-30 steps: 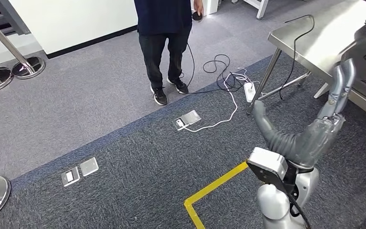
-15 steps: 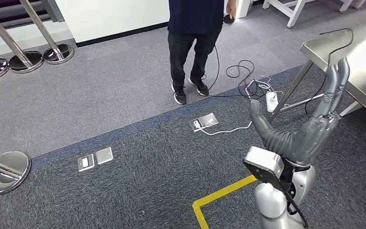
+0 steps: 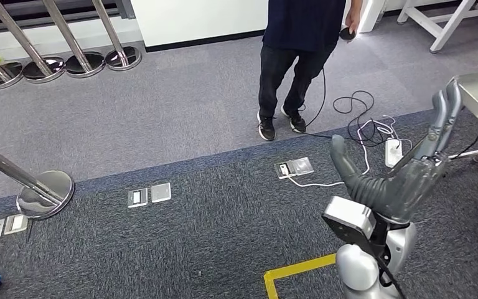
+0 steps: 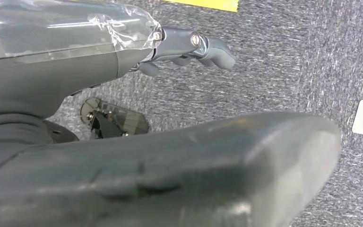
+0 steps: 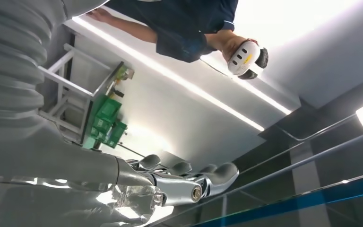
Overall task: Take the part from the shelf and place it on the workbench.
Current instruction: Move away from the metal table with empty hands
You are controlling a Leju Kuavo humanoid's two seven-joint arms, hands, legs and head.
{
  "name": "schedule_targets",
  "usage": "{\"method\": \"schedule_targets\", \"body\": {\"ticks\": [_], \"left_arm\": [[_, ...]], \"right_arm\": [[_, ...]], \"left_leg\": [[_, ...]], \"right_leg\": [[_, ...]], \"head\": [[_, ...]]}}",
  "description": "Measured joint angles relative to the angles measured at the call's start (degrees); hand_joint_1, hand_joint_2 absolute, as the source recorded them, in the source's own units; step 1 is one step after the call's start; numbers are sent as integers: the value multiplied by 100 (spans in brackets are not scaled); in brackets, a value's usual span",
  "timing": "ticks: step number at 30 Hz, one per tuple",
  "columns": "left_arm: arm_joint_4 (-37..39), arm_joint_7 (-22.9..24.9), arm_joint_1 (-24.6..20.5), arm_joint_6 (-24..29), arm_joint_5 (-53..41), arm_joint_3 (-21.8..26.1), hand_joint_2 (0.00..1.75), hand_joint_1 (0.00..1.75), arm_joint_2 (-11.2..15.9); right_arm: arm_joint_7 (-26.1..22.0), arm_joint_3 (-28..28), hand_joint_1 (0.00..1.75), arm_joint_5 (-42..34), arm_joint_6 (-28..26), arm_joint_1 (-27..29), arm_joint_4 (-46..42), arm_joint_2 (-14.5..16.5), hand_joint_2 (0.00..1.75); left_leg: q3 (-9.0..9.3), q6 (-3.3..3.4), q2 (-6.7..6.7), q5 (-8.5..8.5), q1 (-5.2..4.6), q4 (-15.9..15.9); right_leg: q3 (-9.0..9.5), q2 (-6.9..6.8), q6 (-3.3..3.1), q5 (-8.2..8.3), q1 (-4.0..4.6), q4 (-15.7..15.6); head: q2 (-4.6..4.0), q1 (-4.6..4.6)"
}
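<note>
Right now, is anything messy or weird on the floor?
Yes. A white power strip lies loose on the carpet with black and white cables tangled around it, near the person's shoes. One white cable runs to an open floor socket. It looks like a tripping spot. Nothing looks spilled or broken.

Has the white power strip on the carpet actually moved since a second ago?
No. The power strip keeps its place beside the floor socket plate; the camera turned.
</note>
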Motion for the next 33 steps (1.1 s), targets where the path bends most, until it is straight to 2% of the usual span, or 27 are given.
{"method": "schedule_targets", "body": {"ticks": [2, 4, 5, 6, 7, 8, 9, 11, 12, 13, 15, 16, 17, 19, 20, 21, 22, 23, 24, 25, 26, 27, 28, 33], "left_arm": [[-1, -1, -7, 0, 10, -12, 0, 0, 1], [-2, -2, -13, 0, 23, -21, 0, 0, 1], [-2, -2, -9, 0, 31, -24, 0, 0, 1], [-2, -2, -3, 1, 38, -25, 0, 0, 1], [-2, -1, 4, 3, 43, -27, 0, 0, 1], [-2, -1, 9, 10, 48, -28, 0, 0, 1], [-2, -1, 13, 17, 52, -28, 0, 0, 1], [-2, -2, 13, 31, 60, -29, 0, 0, 1], [-2, -2, 14, 34, 66, -30, 0, 0, 1], [-3, -2, 19, 39, 76, -30, 0, 0, 2], [-4, -3, 42, 56, 97, -31, 0, 0, 4], [-5, -4, 52, 66, 104, -31, 0, 0, 5], [-6, -5, 55, 75, 107, -31, 0, 0, 6], [-8, -7, 50, 83, 109, -34, 0, 0, 5], [-8, -7, 49, 83, 110, -39, 0, 0, 5], [-8, -7, 51, 84, 110, -46, 0, 0, 5], [-8, -7, 55, 84, 111, -54, 0, 0, 5], [-8, -7, 58, 85, 111, -62, 0, 0, 5], [-8, -7, 58, 85, 111, -68, 0, 0, 5], [-8, -7, 56, 85, 110, -73, 0, 0, 5], [-8, -7, 55, 85, 110, -77, 0, 0, 5], [-8, -7, 55, 85, 109, -78, 0, 0, 5], [-8, -7, 55, 85, 109, -79, 0, 0, 5], [-8, -7, 47, 85, 111, -79, 0, 0, 5]], "right_arm": [[-14, -5, 0, -1, 0, 3, -9, 7, 175], [-21, -12, 0, -1, -1, 13, -23, 12, 175], [-22, -14, 0, -1, -1, 18, -27, 13, 175], [-23, -15, 0, -1, 0, 24, -28, 14, 175], [-22, -16, 0, -1, 1, 28, -28, 14, 175], [-21, -17, 0, 0, 1, 30, -28, 14, 175], [-19, -19, 0, 2, 1, 30, -28, 15, 175], [-15, -22, 0, 6, -1, 29, -29, 19, 175], [-14, -23, 0, 7, 0, 29, -29, 22, 175], [-14, -24, 0, 7, 1, 29, -29, 26, 175], [-14, -26, 0, 6, 2, 26, -29, 31, 175], [-14, -27, 0, 6, 2, 25, -29, 32, 175], [-14, -28, 0, 6, 2, 24, -30, 32, 175], [-13, -29, 0, 3, 1, 33, -31, 32, 175], [-10, -30, 0, -1, 1, 41, -31, 32, 175], [-7, -31, 0, -5, 1, 51, -31, 32, 175], [-3, -33, 0, -9, 1, 58, -31, 31, 175], [-1, -34, 0, -10, 1, 61, -31, 31, 175], [2, -34, 0, -10, 0, 62, -31, 30, 175], [4, -35, 0, -9, 0, 61, -31, 29, 175], [6, -35, 0, -9, -1, 61, -31, 30, 175], [7, -36, 0, -9, -1, 60, -31, 30, 175], [8, -36, 0, -9, -1, 60, -31, 30, 175], [12, -38, 0, -10, 0, 66, -32, 31, 175]], "left_leg": [[-120, -60, 222, -174, -10, 290], [-442, -113, 480, -513, -10, 973], [-624, -128, 527, -653, 0, 1339], [-742, -132, 545, -708, 8, 1571], [-770, -128, 555, -673, 13, 1625], [-662, -111, 575, -522, 13, 1411], [-459, -84, 627, -317, 5, 1019], [-77, -15, 873, -47, -51, 249], [6, 15, 958, -7, -84, 54], [17, 37, 999, -23, -114, -10], [14, 84, 891, 0, -112, -57], [34, 114, 837, 16, -96, -98], [57, 151, 782, 35, -77, -139], [88, 206, 666, 54, -61, -183], [90, 221, 604, 53, -63, -182], [91, 226, 532, 50, -67, -178], [94, 228, 458, 47, -69, -172], [99, 226, 381, 44, -69, -163], [108, 217, 300, 36, -66, -148], [112, 201, 225, 20, -59, -126], [113, 184, 168, 5, -53, -104], [112, 169, 131, -9, -49, -86], [107, 160, 114, -17, -46, -76], [71, 136, 76, -27, -67, -41]], "right_leg": [[24, -133, -52, 10, -10, -27], [35, -279, -93, -2, 5, -32], [36, -357, -107, -11, 16, -30], [40, -430, -114, -19, 23, -29], [46, -499, -117, -29, 28, -28], [62, -564, -113, -43, 32, -28], [87, -622, -105, -60, 34, -29], [133, -727, -75, -96, 47, -38], [148, -773, -58, -108, 56, -45], [159, -817, -40, -115, 65, -58], [194, -888, 6, -135, 71, -85], [201, -832, 30, -176, 65, -57], [165, -717, 49, -266, 58, 56], [-102, -415, 67, -589, 45, 639], [-306, -331, 71, -758, 43, 1034], [-495, -292, 76, -855, 43, 1368], [-607, -277, 81, -842, 43, 1532], [-618, -268, 82, -713, 39, 1475], [-519, -243, 80, -482, 32, 1187], [-362, -160, 78, -247, 16, 781], [-215, -62, 76, -75, -1, 431], [-112, 33, 76, 26, -16, 186], [-71, 108, 77, 45, -26, 90], [-64, 208, 79, 1, -28, 71]], "head": [[0, -41], [0, -87], [0, -91], [0, -91], [0, -91], [0, -92], [0, -92], [0, -92], [0, -90], [0, -89], [0, -87], [0, -85], [0, -78], [0, -48], [0, -34], [0, -25], [0, -20], [0, -16], [0, -10], [0, -1], [0, 7], [0, 11], [0, 13], [0, 8]]}}
